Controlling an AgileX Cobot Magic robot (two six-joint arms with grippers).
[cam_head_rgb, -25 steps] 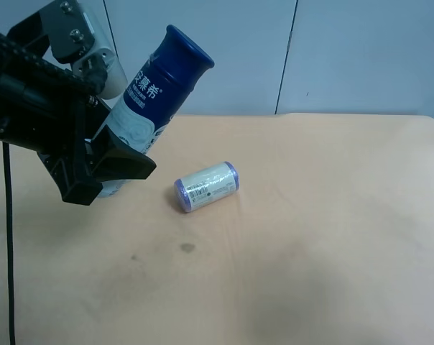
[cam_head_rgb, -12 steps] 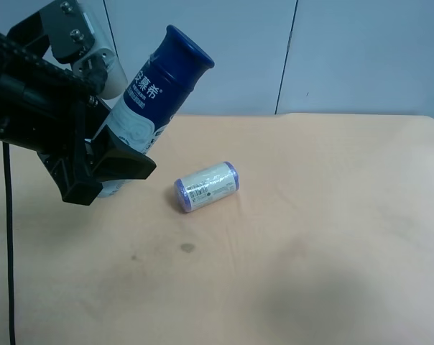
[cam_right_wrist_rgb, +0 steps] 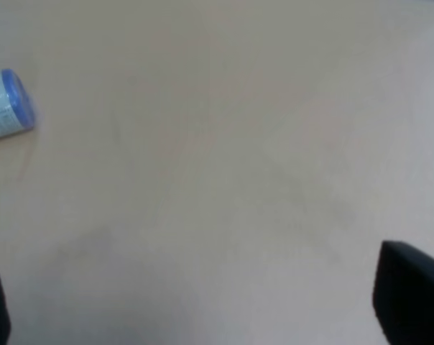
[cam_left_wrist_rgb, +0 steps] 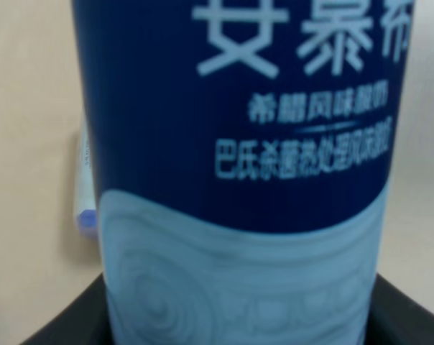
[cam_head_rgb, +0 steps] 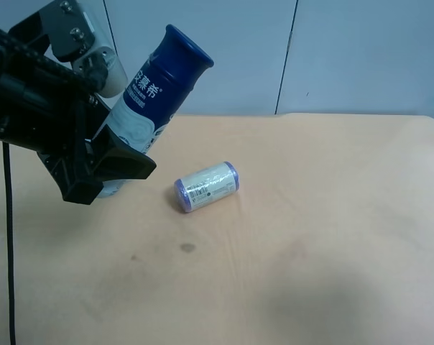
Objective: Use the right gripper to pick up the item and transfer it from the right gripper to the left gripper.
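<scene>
As the left gripper [cam_head_rgb: 113,168] clamps it, the navy-topped bottle [cam_head_rgb: 158,88] tilts.

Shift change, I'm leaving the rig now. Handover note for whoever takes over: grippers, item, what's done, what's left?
The left gripper is shut on the bottle, held tilted above the table, dark-blue end up.
The right gripper has its jaws open and empty over bare table.
The purple-ended roll lies on its side on the table, apart from both grippers.
Done: the bottle is in the left gripper, so the transfer looks complete.
Left: nothing of the transfer that I can see.
</scene>
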